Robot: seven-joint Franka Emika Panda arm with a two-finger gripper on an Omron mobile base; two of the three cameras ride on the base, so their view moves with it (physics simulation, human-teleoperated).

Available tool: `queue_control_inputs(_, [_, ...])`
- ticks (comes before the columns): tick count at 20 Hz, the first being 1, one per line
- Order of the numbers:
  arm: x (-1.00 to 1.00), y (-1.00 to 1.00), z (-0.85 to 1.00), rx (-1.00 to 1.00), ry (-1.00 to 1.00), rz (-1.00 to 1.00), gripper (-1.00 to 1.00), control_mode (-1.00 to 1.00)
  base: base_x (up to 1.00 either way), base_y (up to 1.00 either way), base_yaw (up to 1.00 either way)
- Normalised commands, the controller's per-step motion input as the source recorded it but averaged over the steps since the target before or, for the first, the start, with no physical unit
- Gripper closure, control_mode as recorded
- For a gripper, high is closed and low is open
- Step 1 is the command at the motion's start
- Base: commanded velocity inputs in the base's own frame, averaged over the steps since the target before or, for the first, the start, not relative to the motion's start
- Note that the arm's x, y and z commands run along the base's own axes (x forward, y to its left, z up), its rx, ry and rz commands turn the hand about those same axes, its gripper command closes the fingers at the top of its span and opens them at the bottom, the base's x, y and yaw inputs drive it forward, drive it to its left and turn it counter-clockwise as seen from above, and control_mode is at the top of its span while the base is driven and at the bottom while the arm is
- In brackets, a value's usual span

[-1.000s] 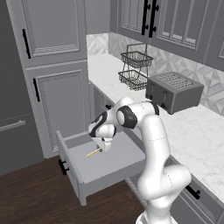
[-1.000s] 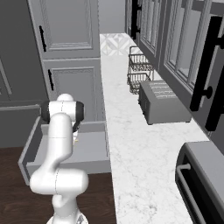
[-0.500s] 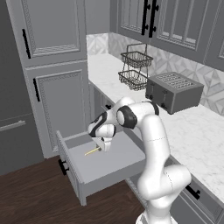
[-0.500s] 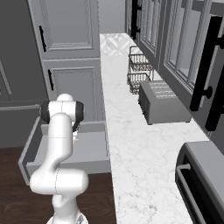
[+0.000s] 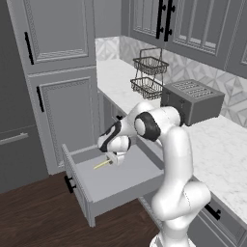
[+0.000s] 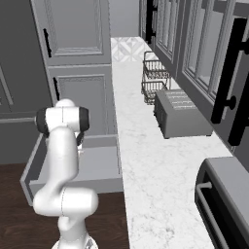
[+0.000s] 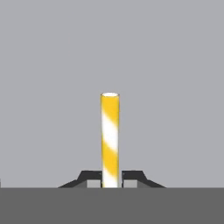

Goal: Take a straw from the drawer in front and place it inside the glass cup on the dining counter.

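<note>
Drawer (image 5: 120,181): pulled open below the marble surface (image 5: 226,149), plain grey inside. Straw (image 5: 102,164): yellow, lying low in the drawer, one end between the tool's tips. Tool (image 5: 115,160): a second ago still narrowing, now pressed onto the straw (image 7: 110,135), pinching it from both sides. Meaning: grasp looks made; lifting clear and carrying to the cup remain

one straw (image 7: 110,135), one open drawer (image 5: 126,182), one toaster (image 5: 193,100), one two-tier wire basket (image 5: 149,75)
</note>
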Motion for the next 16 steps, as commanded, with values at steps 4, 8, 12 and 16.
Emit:
queue_control_inputs(4, [-0.51, 0.00, 0.97, 0.00, -0.21, 0.00, 1.00, -1.00, 0.00, 0.00, 0.00])
queue_control_inputs(8, [-0.59, -0.01, 0.87, -0.02, -0.24, 0.02, 1.00, -1.00, 0.00, 0.00, 0.00])
queue_control_inputs(12, [-0.56, 0.00, 0.90, -0.06, -0.27, 0.04, 1.00, -1.00, 0.00, 0.00, 0.00])
queue_control_inputs(16, [-0.42, -0.01, 0.97, -0.08, -0.25, 0.09, 1.00, -1.00, 0.00, 0.00, 0.00])
